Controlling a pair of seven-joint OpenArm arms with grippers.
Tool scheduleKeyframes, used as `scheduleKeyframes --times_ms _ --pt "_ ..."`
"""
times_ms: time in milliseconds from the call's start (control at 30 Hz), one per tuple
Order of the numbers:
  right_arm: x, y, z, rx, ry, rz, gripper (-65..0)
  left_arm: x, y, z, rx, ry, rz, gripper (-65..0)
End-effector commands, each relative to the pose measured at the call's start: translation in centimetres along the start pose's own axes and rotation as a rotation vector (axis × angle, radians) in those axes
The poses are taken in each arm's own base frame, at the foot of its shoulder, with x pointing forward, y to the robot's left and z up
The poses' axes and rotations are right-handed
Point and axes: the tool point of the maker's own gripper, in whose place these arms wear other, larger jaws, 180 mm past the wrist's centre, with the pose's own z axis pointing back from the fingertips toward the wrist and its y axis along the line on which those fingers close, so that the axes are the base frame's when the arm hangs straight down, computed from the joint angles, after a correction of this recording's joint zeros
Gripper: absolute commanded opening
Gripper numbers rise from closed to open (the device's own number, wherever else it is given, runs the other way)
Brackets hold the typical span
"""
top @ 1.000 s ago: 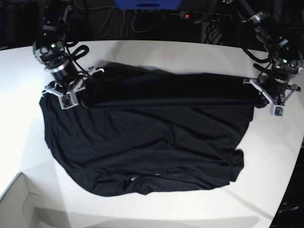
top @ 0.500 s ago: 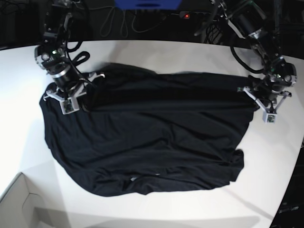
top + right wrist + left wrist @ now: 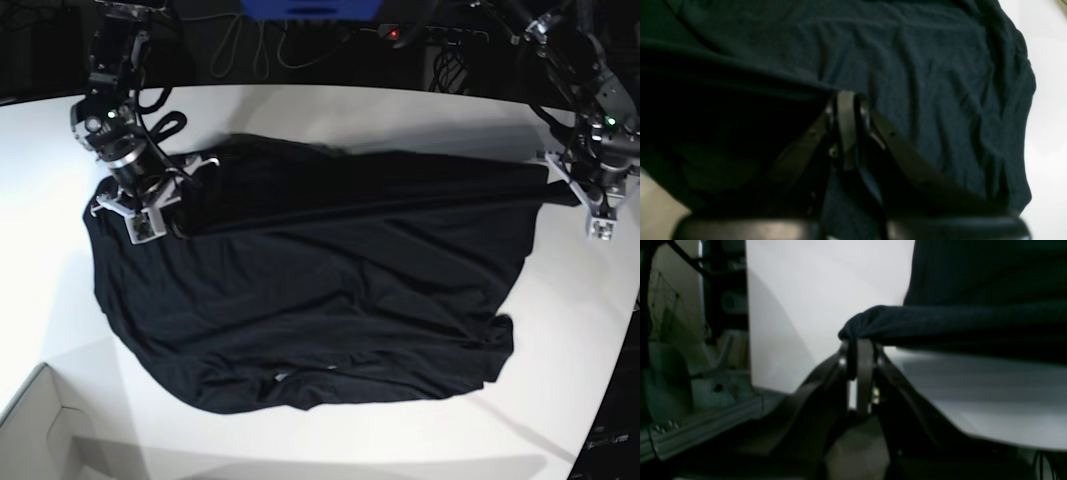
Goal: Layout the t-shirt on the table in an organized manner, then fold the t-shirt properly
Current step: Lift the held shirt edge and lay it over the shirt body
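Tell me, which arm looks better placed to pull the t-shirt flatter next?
Probably the left gripper: it pinches the t-shirt at its edge, over bare table. The right gripper grips above bunched cloth.

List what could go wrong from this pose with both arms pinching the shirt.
1. The left pincer grips only a small bunched corner of the t-shirt; more tension may pull it free.
2. The right pincer holds the fold over loose cloth, so wrinkles could get trapped.
3. The collar and sleeve end sits rumpled on the table, so a fold now may land crooked.
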Motion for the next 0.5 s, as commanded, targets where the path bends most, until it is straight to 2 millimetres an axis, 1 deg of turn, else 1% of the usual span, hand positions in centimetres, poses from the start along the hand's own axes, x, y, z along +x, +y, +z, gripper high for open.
scheduleKeyframes --times_ms 0,100,167,467 --pt "1.4 -0.6 0.1 -0.015 -0.049 0.004 -65.0 0.2 0.9 0.3 0.033 -0.006 -0.002 -64.9" --pt "0.8 -0.5 -0.1 -0.01 -0.036 -0.007 -65.0 -0.5 0.4 -0.4 0.011 0.015 0.003 -64.9" --pt "0.4 -0.5 -0.2 -0.007 -0.026 -0.012 -65.0 -0.7 -0.3 -1.1 -0.017 0.026 0.017 -64.9" --pt "0.1 -0.4 -0.2 -0.004 -0.02 -0.016 -65.0 2.3 -1.8 -4.2 -0.106 0.009 0.086 -64.9"
